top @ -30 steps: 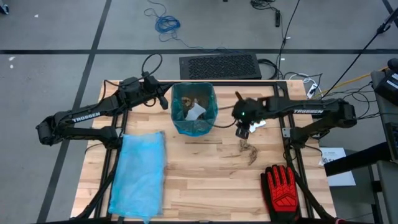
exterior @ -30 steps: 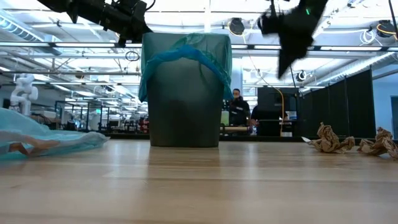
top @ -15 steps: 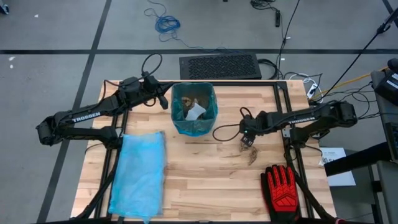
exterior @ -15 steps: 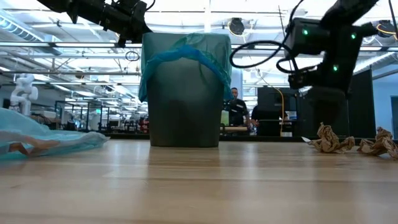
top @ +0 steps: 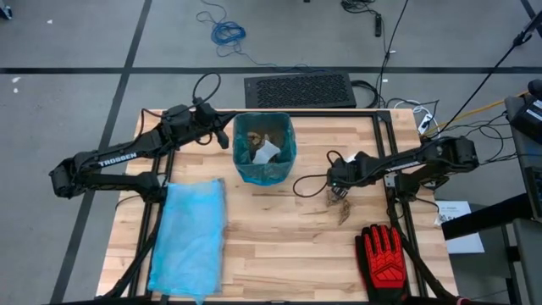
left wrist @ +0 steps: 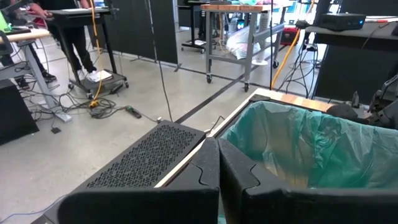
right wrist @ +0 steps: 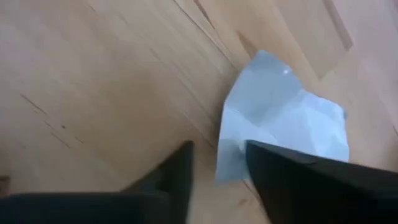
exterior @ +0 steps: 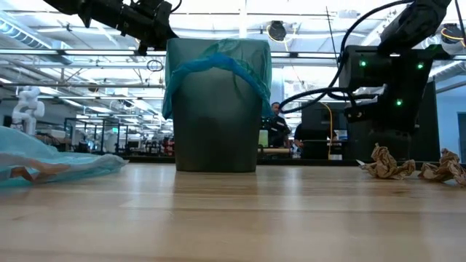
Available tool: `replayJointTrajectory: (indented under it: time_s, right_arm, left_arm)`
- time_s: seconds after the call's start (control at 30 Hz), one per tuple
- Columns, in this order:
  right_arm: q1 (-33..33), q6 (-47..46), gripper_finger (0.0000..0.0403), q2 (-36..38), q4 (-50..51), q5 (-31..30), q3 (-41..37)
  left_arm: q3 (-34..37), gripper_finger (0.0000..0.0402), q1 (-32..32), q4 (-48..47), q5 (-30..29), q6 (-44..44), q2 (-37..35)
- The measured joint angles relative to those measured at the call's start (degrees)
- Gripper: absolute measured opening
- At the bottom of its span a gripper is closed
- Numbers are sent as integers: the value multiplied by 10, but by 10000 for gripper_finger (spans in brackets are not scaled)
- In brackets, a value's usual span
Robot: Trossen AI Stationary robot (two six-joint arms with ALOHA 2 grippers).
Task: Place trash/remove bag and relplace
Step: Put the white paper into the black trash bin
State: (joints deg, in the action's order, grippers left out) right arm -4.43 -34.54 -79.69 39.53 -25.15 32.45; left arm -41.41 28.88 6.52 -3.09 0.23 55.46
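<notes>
A dark bin (top: 264, 151) lined with a teal bag (left wrist: 311, 146) stands upright at the table's far middle, with brown and white scraps (top: 266, 151) inside. Two brown crumpled scraps (top: 342, 206) lie on the wood to its right and show in the low view as scraps (exterior: 388, 163). My right gripper (top: 339, 191) hangs low over a pale scrap just beyond them, open, pointing down. In the right wrist view the pale scrap (right wrist: 283, 127) lies on the table, its corner between the fingers of my right gripper (right wrist: 219, 155); I cannot tell whether they touch it. My left gripper (left wrist: 217, 177) is shut, beside the bin's left rim.
A flat blue bag (top: 188, 237) lies on the table's near left. A red-and-black glove (top: 385, 257) lies at the near right corner. A black cable (top: 306, 180) loops between the bin and my right gripper. A person (exterior: 277, 125) stands in the room beyond the table.
My right gripper has come down from well above the table toward the pale scrap just beyond the two brown ones, shifting a little toward the table's near and right edges, and now hangs just over it. The left arm, the bin and the scraps have stayed where they were.
</notes>
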Motion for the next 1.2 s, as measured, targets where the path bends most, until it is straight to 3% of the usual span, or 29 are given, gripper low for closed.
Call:
replayJointTrajectory:
  time_s: [0.1, 0.13, 0.5, 1.03, 1.1, 1.2]
  right_arm:
    - [-1, 2, 30, -1, 3, -25, -1]
    - [-1, 5, 16, -1, 2, -32, 0]
    - [2, 54, 0, 26, 27, -35, 110]
    - [-11, 279, 0, 89, 0, -48, 419]
    - [-6, 314, 0, 89, -40, -36, 438]
    - [-5, 349, 0, 89, -132, 47, 442]
  left_arm:
    - [0, 0, 0, 0, 0, 0, 0]
    - [0, 0, 0, 0, 0, 0, 0]
    - [0, 0, 0, -2, 0, -1, 0]
    - [0, 0, 0, -12, 0, 0, 0]
    - [0, 0, 0, -16, 0, 0, 0]
    - [0, 0, 0, -20, 0, 0, 0]
